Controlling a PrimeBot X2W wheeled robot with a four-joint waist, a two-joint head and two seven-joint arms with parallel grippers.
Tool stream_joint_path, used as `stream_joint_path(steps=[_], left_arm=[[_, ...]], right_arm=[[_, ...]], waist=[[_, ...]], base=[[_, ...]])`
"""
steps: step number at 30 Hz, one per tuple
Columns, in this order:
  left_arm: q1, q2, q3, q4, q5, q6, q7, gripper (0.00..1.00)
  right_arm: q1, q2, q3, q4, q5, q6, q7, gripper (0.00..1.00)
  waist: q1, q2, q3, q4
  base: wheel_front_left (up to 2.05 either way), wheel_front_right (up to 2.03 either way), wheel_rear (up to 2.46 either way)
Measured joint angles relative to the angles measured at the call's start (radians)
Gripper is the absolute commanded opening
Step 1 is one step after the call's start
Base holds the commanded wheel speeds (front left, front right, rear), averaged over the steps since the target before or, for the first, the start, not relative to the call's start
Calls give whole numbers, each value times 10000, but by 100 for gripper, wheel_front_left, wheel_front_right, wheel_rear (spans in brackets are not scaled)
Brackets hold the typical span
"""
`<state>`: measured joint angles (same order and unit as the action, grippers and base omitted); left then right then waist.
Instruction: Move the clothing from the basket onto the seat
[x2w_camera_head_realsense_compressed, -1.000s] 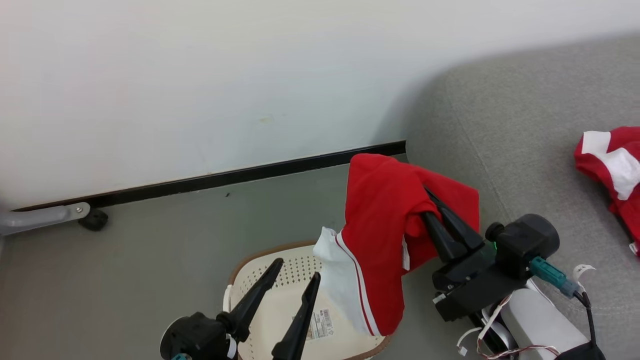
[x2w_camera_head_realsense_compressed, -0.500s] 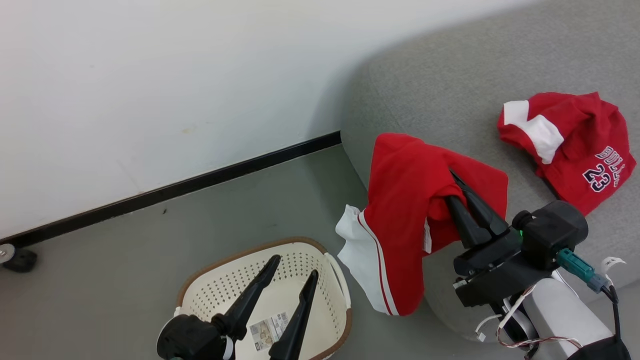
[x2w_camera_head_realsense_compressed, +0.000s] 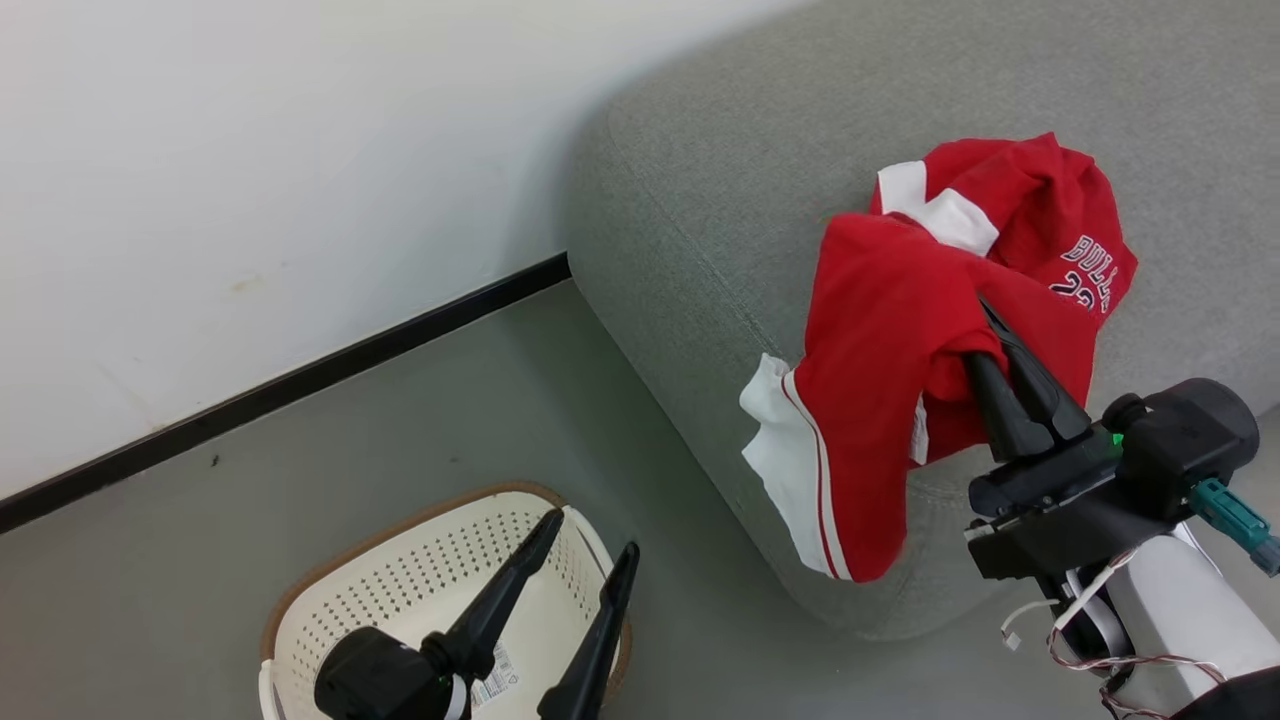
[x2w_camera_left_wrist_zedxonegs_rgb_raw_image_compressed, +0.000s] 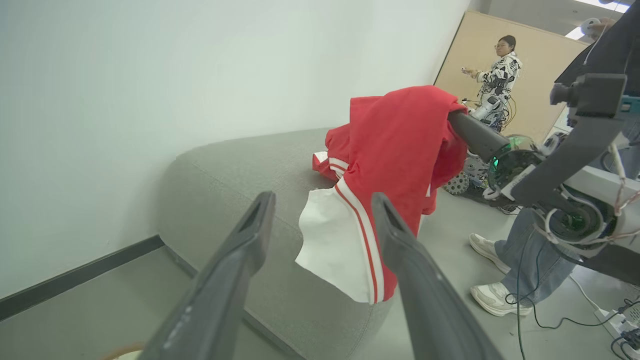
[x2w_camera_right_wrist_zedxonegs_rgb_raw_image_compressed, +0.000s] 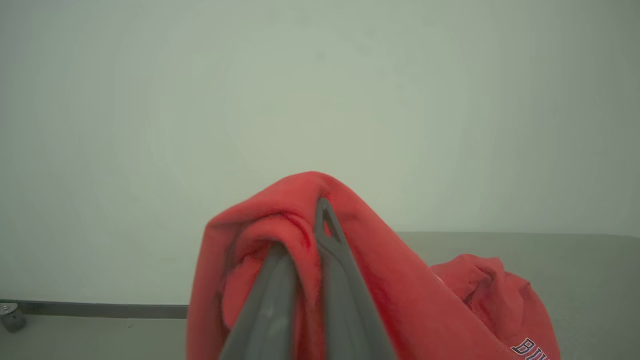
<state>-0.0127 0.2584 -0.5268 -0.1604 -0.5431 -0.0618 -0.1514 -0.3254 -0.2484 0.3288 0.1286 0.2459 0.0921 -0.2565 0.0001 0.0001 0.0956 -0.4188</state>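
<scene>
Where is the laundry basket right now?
Head view, bottom left: the laundry basket sits on the floor beneath the open left gripper, left of the grey sofa's rounded corner.

We note left gripper (x2w_camera_head_realsense_compressed: 592, 532): two long tapered black fingers, round black base | right gripper (x2w_camera_head_realsense_compressed: 990, 335): black housing, green light (x2w_camera_head_realsense_compressed: 1115, 438), teal connector (x2w_camera_head_realsense_compressed: 1235, 510) | our forearm (x2w_camera_head_realsense_compressed: 1180, 600): white, loose red-white wires (x2w_camera_head_realsense_compressed: 1090, 655)
</scene>
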Motion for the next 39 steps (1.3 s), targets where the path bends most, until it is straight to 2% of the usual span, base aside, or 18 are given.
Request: stream_joint_path(steps=[10, 26, 39], left_arm=[[-73, -117, -376, 98, 6, -138, -88, 100], [-197, -88, -637, 157, 104, -190, -75, 100], [-635, 291, -709, -17, 397, -282, 458, 100]], right_arm=[[305, -242, -525, -355, -29, -134, 0, 0], [467, -368, -1413, -416, 207, -215, 0, 0], [-2016, -1482, -3269, 564, 736, -40, -2, 0]], waist=[[0, 0, 204, -551], [-3, 0, 409, -521], [-1, 0, 1151, 197]], base=[[0, 0, 0], [0, 0, 0], [0, 0, 0]])
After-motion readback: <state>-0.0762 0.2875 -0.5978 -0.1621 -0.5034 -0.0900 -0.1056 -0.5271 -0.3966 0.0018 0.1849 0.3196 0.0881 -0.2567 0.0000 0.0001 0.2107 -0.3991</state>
